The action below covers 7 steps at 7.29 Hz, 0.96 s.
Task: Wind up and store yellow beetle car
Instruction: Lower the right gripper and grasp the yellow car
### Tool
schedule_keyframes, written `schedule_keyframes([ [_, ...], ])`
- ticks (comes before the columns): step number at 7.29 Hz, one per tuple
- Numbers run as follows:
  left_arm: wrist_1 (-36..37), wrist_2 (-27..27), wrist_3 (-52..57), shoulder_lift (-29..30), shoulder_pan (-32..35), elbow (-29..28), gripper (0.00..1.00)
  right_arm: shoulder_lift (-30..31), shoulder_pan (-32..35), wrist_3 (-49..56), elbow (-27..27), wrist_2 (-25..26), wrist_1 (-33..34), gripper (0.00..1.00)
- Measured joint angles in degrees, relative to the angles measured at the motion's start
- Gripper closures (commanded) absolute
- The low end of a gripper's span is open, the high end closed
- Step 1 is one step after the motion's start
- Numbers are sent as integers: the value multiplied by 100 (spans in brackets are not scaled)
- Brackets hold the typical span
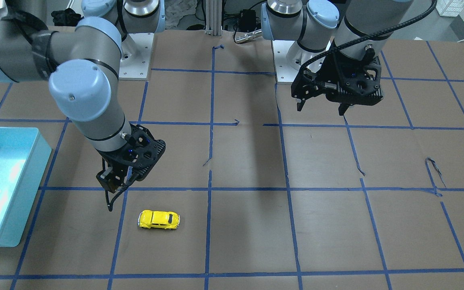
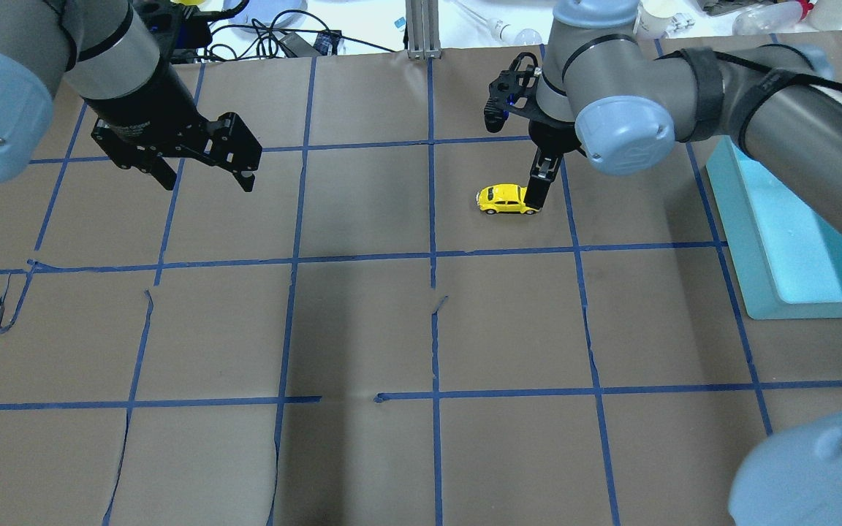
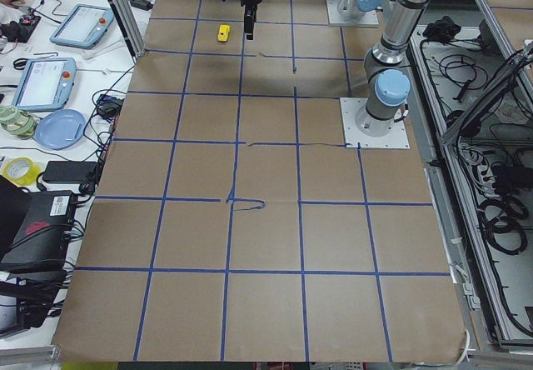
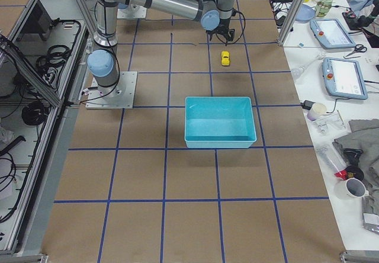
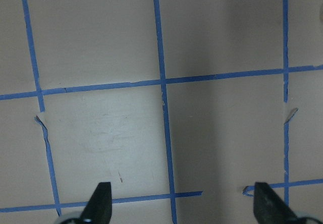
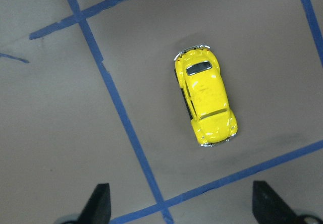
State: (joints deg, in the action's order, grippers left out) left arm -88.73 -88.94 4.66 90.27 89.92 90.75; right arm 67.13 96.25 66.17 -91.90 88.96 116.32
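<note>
The yellow beetle car (image 1: pixel 159 219) stands on its wheels on the brown paper, also in the overhead view (image 2: pixel 506 199) and both side views (image 3: pixel 223 33) (image 4: pixel 225 58). My right gripper (image 1: pixel 121 181) hovers open and empty just beside the car, well above the table; one finger (image 2: pixel 538 188) shows at the car's end. In the right wrist view the car (image 6: pixel 206 103) lies ahead of the spread fingertips, right of centre. My left gripper (image 2: pixel 205 175) is open and empty, raised over bare paper far from the car (image 5: pixel 184 204).
A light-blue bin (image 2: pixel 739 234) stands on the robot's right side of the table, also in the front view (image 1: pixel 30 193) and the right side view (image 4: pixel 219 141). Blue tape lines grid the paper, torn in places.
</note>
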Motion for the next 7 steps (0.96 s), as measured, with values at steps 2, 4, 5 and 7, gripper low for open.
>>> schedule_keyframes([
  [2, -2, 0, 0, 0, 0, 4, 0, -425, 12, 1034, 24, -39, 549, 0],
  [4, -3, 0, 0, 0, 0, 10, 0, -835, 38, 1257, 52, -78, 909, 0],
  [5, -4, 0, 0, 0, -1, 12, 0, -986, 60, 1265, 66, -90, 941, 6],
  [7, -4, 0, 0, 0, 0, 13, 0, -1134, 124, 1271, 113, -166, 983, 75],
])
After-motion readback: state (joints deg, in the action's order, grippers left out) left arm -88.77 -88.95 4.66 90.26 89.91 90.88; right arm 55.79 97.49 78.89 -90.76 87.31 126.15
